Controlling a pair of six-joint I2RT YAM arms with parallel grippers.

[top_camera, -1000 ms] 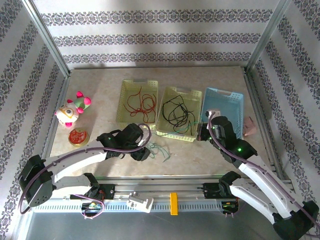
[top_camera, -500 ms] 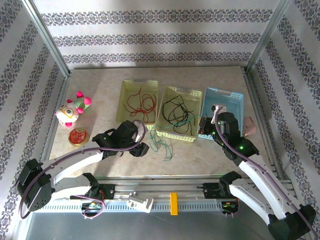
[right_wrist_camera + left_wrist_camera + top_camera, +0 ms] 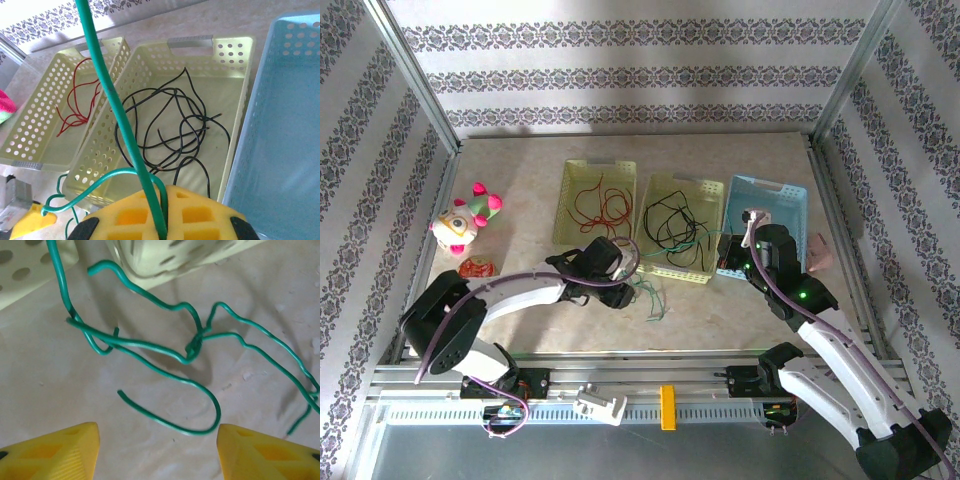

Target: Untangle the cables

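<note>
Glossy green cable point(image 3: 130, 342) (matt stone-look tabletop point(image 3: 50, 385))

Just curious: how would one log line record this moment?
left tool: open, near green cables | right tool: shut on green strand | red cable, black cables: in baskets

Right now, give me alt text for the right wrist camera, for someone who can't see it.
The right claw is shut on a green cable that slants up and left out of frame. Beyond it sit a yellow basket of red cables, a second yellow basket of black cables, and a blue basket.
</note>
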